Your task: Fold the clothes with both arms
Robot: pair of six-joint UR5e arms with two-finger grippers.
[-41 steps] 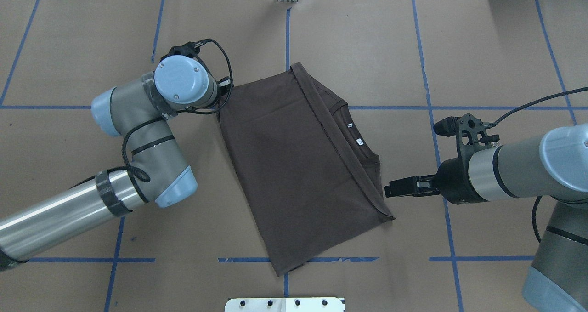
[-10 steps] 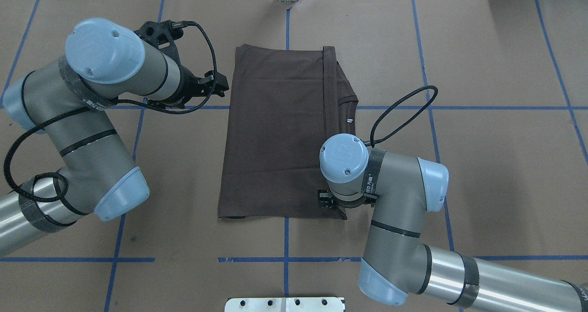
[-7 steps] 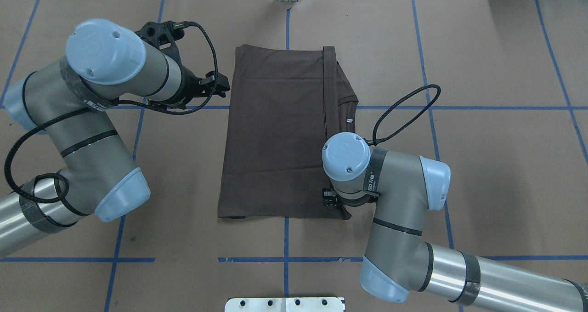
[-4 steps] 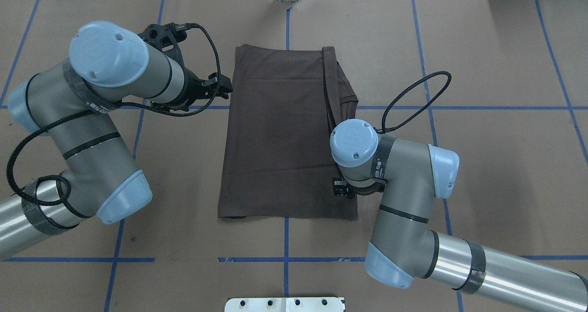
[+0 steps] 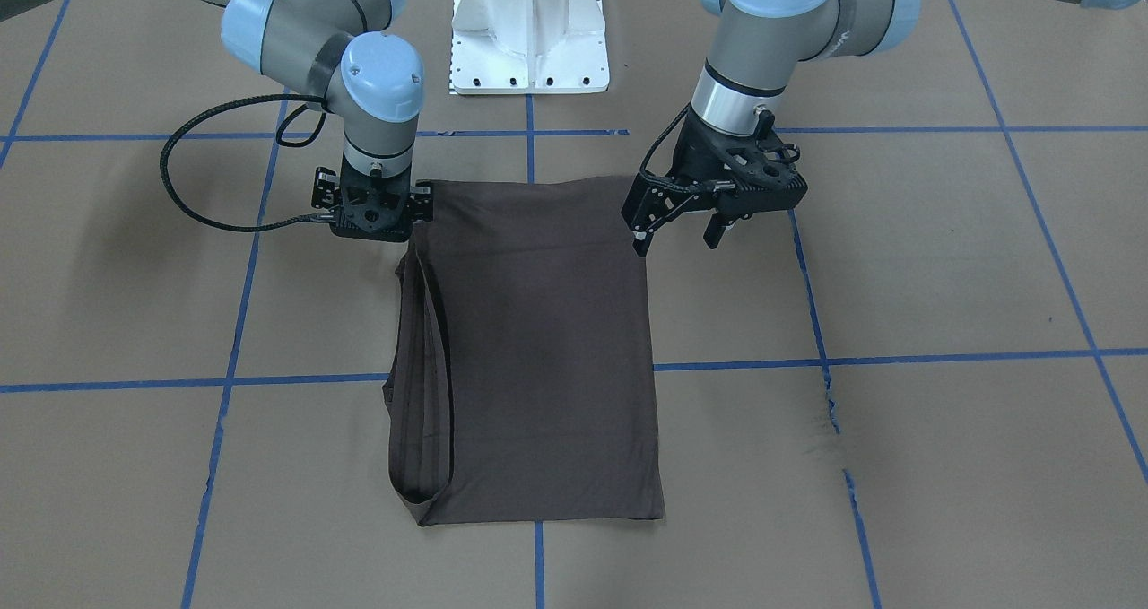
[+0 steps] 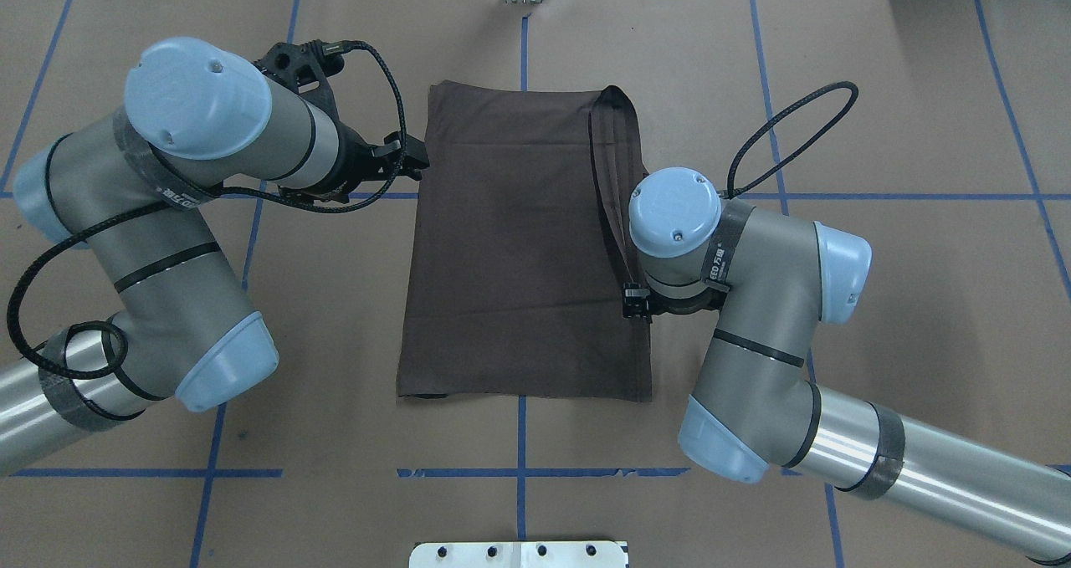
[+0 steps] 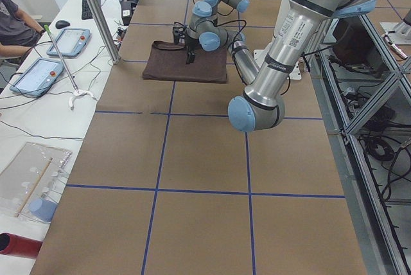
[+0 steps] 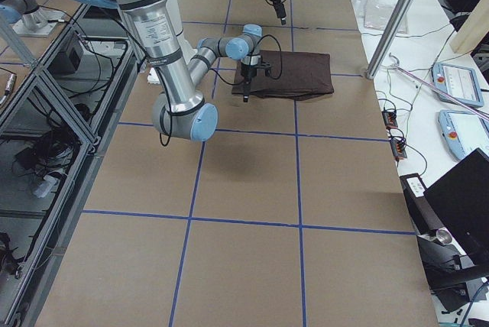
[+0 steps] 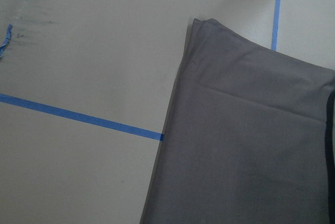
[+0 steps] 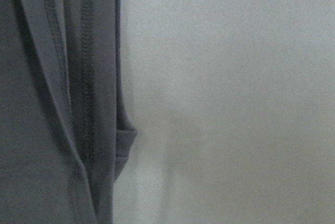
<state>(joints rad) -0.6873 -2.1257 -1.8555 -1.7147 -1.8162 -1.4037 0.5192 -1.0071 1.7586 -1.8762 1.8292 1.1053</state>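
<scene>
The dark grey-brown T-shirt (image 6: 510, 250) lies folded into a long rectangle on the brown paper; it also shows in the front view (image 5: 538, 340). My right gripper (image 6: 636, 304) points straight down at the shirt's right edge. Its fingertips are hidden under the wrist. The hem band runs taut to it, but it is open. The right wrist view shows stacked hems (image 10: 84, 103) beside bare table. My left gripper (image 5: 677, 232) is open and empty, just off the shirt's left edge (image 6: 410, 156). The collar and lettering are hidden.
The white pedestal plate (image 5: 529, 44) sits at the robot's side of the table. Blue tape lines (image 6: 837, 196) cross the brown paper (image 5: 897, 277). An operator (image 7: 19, 24) and tablets (image 7: 32, 76) are beyond the far edge, by a metal post (image 7: 96, 11).
My right gripper has moved along the shirt's right edge, away from me and outward, drawing the hem band with it and covering the collar. My left gripper has crept toward the shirt's left edge.
</scene>
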